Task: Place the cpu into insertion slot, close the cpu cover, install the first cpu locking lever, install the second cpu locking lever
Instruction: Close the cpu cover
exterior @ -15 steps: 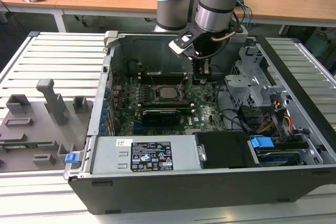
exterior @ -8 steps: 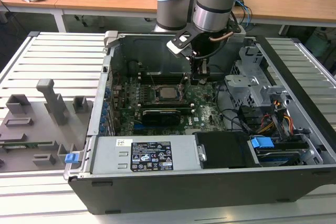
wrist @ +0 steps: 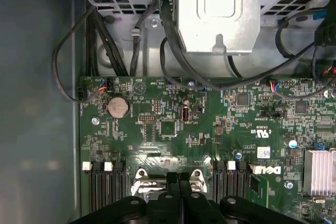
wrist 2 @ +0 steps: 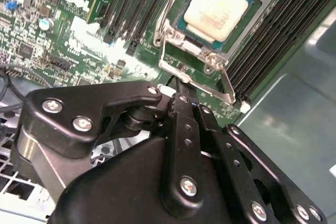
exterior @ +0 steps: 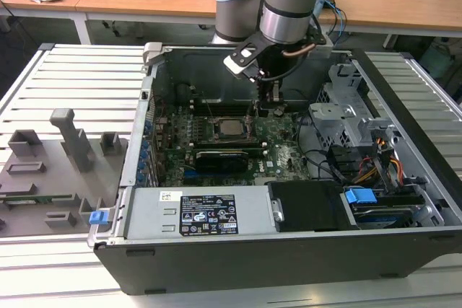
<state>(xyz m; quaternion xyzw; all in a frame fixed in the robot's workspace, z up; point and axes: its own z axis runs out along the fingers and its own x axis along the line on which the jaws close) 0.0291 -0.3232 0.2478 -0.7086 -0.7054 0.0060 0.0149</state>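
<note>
Reaches down into the open computer case lying on the slatted counter, toward the middle of the case. Holds the hand clenched, fingers pressed flat together with nothing visibly caught between. Sets the tip at the thin wire locking lever, touching or just above; cannot tell which.

Note the cpu seated in the insertion slot near the middle of the green circuit board, pale top showing through the window of the cpu cover, apparently folded down over the chip's edges. Looks like lever work, with chip and cover already in place. Hard to judge the lever latched or free.

Plenty to go wrong from here. Could skid off so thin a wire if pressed off-centre, then dig into the board or the black memory slots just beside the slot. Could load the chip unevenly and bend the pins beneath if pushed before getting the cover fully flat. Could fail to latch and leave the lever sprung up, cover unclamped
</note>
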